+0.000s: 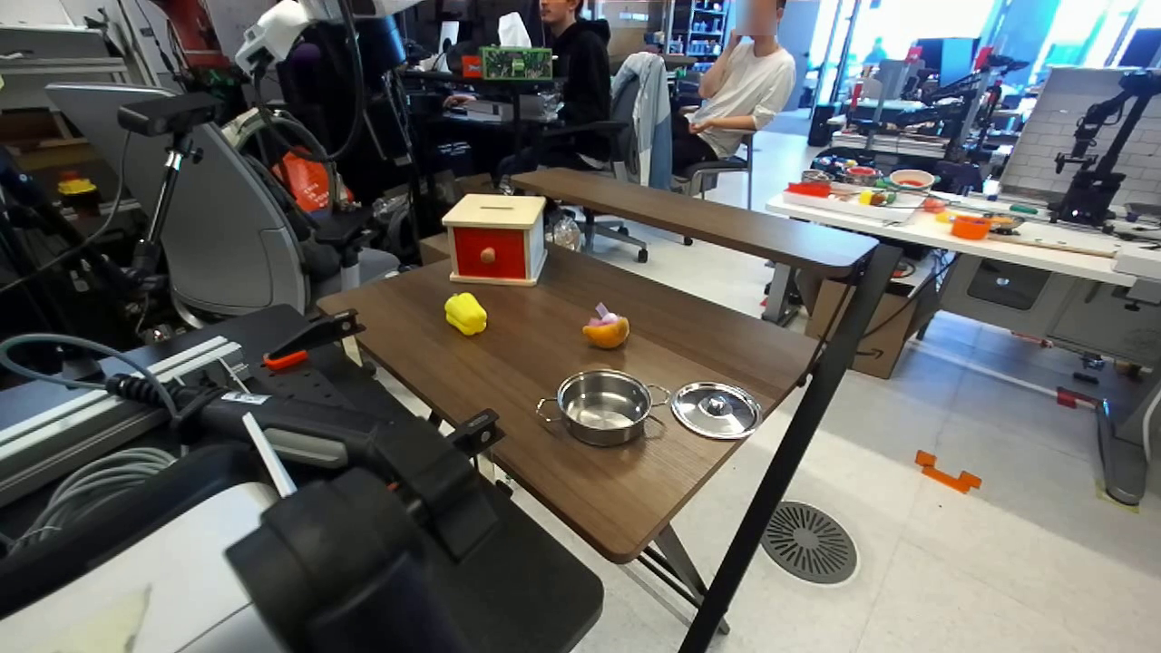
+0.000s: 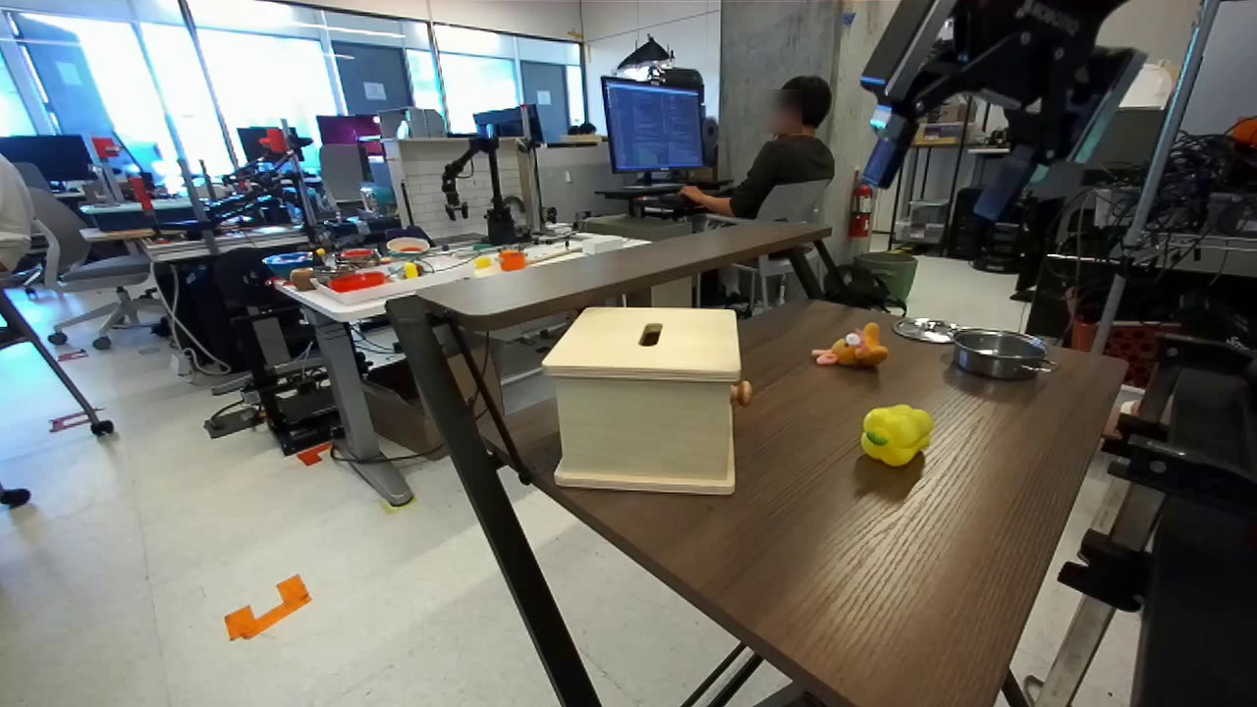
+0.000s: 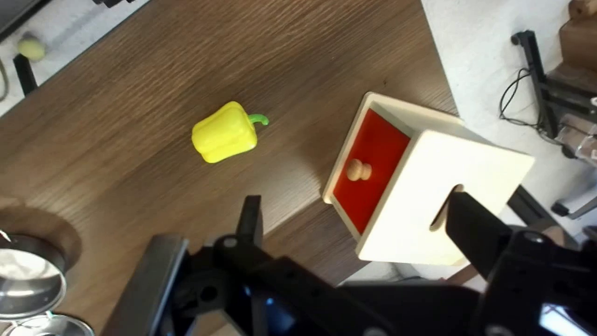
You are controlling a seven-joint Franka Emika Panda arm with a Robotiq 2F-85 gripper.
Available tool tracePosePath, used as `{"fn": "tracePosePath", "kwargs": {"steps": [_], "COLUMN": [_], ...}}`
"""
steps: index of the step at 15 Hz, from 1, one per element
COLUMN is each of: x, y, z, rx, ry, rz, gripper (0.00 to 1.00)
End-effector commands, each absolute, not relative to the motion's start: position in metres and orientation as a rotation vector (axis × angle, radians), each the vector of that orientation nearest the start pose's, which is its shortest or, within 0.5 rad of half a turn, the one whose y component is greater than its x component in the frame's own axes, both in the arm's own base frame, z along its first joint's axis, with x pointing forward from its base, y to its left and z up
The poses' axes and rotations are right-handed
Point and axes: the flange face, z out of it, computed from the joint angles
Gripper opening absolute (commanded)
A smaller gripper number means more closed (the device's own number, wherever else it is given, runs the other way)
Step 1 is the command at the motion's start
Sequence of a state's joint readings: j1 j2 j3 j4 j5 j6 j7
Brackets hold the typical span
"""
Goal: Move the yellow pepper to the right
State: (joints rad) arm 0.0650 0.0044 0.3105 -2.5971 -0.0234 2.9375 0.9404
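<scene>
The yellow pepper [image 1: 466,314] lies on its side on the brown table [image 1: 580,508], in front of a wooden box. It also shows in an exterior view [image 2: 896,435] and in the wrist view [image 3: 225,133], with its green stem toward the box. My gripper [image 2: 941,179] hangs high above the table, well apart from the pepper. In the wrist view its fingers [image 3: 355,200] are wide apart with nothing between them. The pepper shows up and left of the fingers there.
The wooden box with a red drawer [image 1: 491,252] stands at one table end. An orange toy [image 1: 606,330], a metal pot [image 1: 605,413] and its lid [image 1: 717,409] lie farther along. A raised shelf [image 1: 698,218] runs along one long edge.
</scene>
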Motion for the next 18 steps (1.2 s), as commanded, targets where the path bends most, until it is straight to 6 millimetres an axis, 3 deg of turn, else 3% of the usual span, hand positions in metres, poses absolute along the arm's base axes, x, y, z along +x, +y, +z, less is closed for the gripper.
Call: {"fn": "tracePosePath", "kwargs": {"steps": [1, 3, 4, 9, 14, 18], "x": [0.432, 0.427, 0.431, 0.426, 0.449, 0.473], "y": [0.139, 0.138, 0.139, 0.137, 0.118, 0.104], "z": [0.279, 0.264, 0.269, 0.263, 0.259, 0.233], "rx": [-2.778, -2.839, -2.815, -2.833, -2.681, -2.52], "ry": [1.042, 1.107, 1.038, 1.093, 1.347, 1.596], "rz": [-0.419, -0.384, -0.392, -0.377, -0.436, -0.411], "gripper": [1.0, 1.0, 1.0, 1.0, 1.0, 1.0]}}
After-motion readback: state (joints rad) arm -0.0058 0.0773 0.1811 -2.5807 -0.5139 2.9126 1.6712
